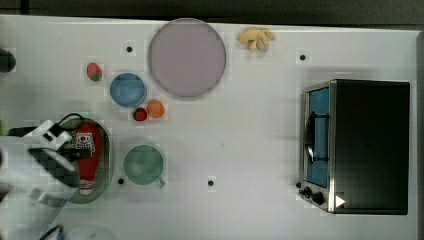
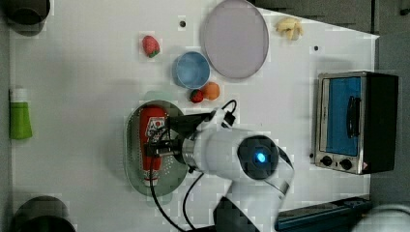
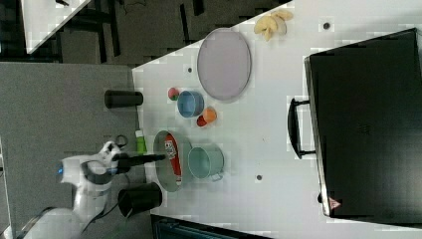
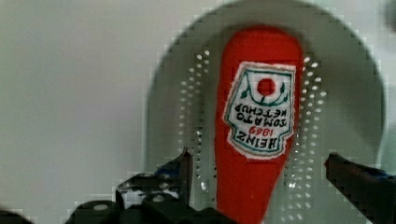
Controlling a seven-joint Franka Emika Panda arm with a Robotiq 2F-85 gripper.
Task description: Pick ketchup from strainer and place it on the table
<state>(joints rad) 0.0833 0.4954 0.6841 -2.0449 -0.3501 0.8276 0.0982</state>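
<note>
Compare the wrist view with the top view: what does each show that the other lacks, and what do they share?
Wrist view alone: the label's printed words and the strainer's perforations beside the ketchup, with the open gripper straddling it, one finger on either side. Top view alone: the toaster oven, purple plate, blue bowl, teal cup and bananas. Both: ketchup lying in the strainer on the table.

Ketchup [image 1: 88,159] lying in strainer [image 1: 107,155], arm overhead.

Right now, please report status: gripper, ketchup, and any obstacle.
Gripper open, fingers either side of the ketchup. Ketchup lying flat in the strainer, not gripped. Nothing in the way; teal cup stands beside the strainer.
</note>
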